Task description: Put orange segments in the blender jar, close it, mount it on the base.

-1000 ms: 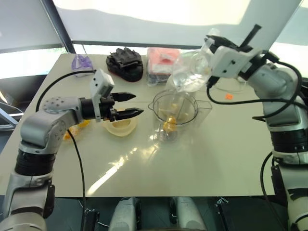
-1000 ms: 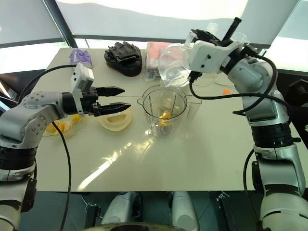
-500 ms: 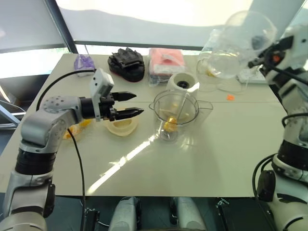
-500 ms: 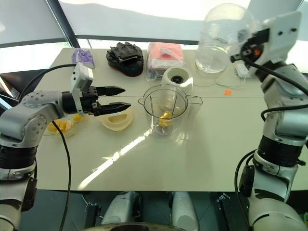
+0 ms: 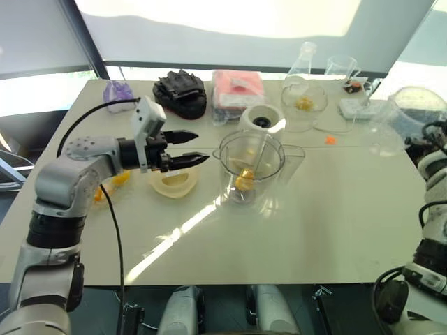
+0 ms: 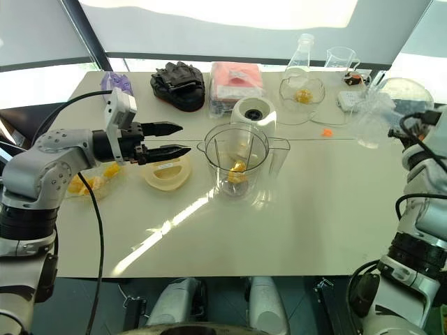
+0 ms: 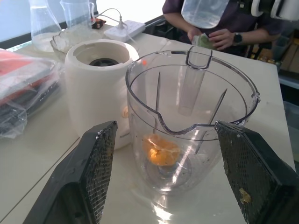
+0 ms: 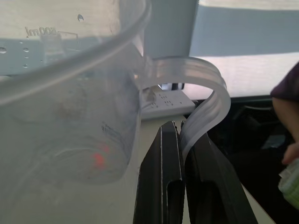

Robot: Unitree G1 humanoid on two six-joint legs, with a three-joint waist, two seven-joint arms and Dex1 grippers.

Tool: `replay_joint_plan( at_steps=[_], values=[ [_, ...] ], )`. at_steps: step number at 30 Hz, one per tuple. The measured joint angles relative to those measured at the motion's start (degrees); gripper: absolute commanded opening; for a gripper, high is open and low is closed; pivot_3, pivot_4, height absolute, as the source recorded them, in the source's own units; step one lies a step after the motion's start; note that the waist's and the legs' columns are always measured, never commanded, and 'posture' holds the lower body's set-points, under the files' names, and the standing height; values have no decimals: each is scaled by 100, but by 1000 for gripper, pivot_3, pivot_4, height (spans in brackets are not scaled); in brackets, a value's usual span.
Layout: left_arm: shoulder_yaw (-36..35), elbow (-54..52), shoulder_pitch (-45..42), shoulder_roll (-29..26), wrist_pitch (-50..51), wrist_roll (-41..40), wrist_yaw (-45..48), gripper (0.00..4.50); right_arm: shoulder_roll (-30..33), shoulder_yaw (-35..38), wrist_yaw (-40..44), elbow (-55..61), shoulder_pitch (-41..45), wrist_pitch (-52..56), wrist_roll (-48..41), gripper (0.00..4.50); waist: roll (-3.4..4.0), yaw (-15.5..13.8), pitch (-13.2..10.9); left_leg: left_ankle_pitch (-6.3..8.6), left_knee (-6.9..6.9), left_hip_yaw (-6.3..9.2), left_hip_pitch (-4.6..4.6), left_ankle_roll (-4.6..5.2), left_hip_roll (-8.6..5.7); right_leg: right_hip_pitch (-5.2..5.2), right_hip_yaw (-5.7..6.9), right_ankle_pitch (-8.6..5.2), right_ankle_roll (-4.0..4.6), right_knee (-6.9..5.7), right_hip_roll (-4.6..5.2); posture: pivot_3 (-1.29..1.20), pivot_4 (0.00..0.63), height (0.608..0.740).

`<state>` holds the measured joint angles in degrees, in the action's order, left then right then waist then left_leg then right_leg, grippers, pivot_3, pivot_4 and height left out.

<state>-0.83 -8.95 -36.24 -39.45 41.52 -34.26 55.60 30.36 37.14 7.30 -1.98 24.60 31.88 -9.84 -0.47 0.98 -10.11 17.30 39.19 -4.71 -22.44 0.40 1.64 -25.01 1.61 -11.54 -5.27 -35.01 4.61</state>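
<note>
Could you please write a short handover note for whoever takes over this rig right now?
Left gripper: open, empty, hovering left of the blender jar.
Right gripper: shut on the handle of a clear measuring cup, out at the table's right edge.
Jar: upright mid-table, lidless, orange segments inside.
Base: just behind it.
Flat cream lid: under the left gripper.
Left: close, mount.

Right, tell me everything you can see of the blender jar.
The blender jar is clear plastic, wide at the rim and narrower at the bottom, with a pour spout, a side handle and thin ribs down its inner wall. It stands upright and uncovered on the table, just in front of the cream base. Orange segments lie at its bottom. The open left gripper hovers beside it, clear of the jar.
</note>
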Motion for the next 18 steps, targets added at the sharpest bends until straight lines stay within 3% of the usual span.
replay_joint_plan(
  at_steps=[10,18],
  values=[
    [-69,-290,405,-35,87,-15,-342,3495,-1147,-178,-1392,-702,-488,-1380,238,65,1,15,0,-1,-1,8,1,-1,2,-5,-6,-1,1,-7,0,0,150,740],
    [-83,-458,505,26,187,-28,-542,3495,-1452,-502,-2031,-1939,-416,-2429,357,65,1,20,0,-1,0,7,1,-1,1,-4,-9,-6,9,-6,1,0,150,740]
  ],
)
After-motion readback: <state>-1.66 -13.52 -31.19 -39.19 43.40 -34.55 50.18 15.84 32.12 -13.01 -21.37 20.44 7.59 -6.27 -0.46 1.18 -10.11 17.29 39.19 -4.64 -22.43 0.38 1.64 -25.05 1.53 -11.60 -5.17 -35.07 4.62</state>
